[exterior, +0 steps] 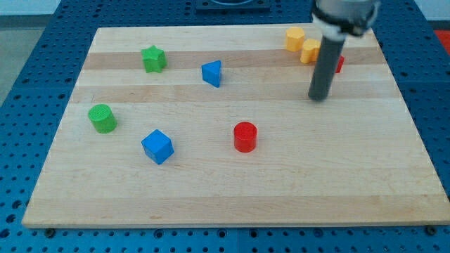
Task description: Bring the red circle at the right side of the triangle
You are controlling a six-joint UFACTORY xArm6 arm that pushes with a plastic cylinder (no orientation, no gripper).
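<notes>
The red circle is a short red cylinder near the middle of the wooden board. The blue triangle lies up and to the left of it, toward the view's top. My tip is the lower end of the dark rod at the view's upper right. It stands well to the right of and above the red circle, touching no block.
A green star lies at the upper left, a green cylinder at the left and a blue cube below them. Two yellow blocks and a partly hidden red block sit behind the rod.
</notes>
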